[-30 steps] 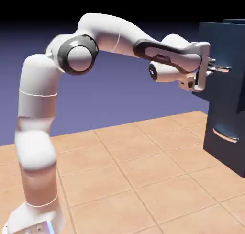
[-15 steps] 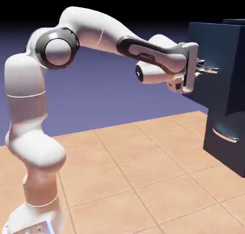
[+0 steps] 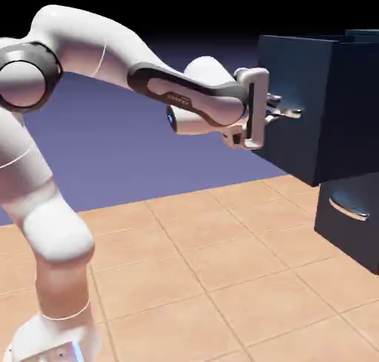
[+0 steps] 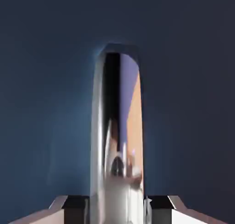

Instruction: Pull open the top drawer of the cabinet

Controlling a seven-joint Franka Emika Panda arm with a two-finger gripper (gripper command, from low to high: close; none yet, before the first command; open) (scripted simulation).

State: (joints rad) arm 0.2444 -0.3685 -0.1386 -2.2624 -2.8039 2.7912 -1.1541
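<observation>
The dark navy cabinet (image 3: 364, 168) stands at the exterior view's right. Its top drawer (image 3: 296, 64) juts far out toward the arm. The drawer's curved silver handle (image 3: 294, 113) sits between the fingers of my gripper (image 3: 284, 107), which reaches in level from the left. In the hand view the shiny handle (image 4: 117, 127) runs up the middle of the drawer's blue front (image 4: 46, 81). Both grey fingertips (image 4: 75, 204) press close against the handle's two sides, so my gripper (image 4: 117, 205) is shut on it.
The lower drawer stays closed in the cabinet, its silver handle (image 3: 348, 206) below the pulled-out box. A tan tiled floor (image 3: 222, 264) spreads in front of the cabinet. The arm's white base (image 3: 52, 338) rises at the lower left.
The arm has drawn back to the left with the handle in its grip. The top drawer has slid well out of the cabinet over the last second.
</observation>
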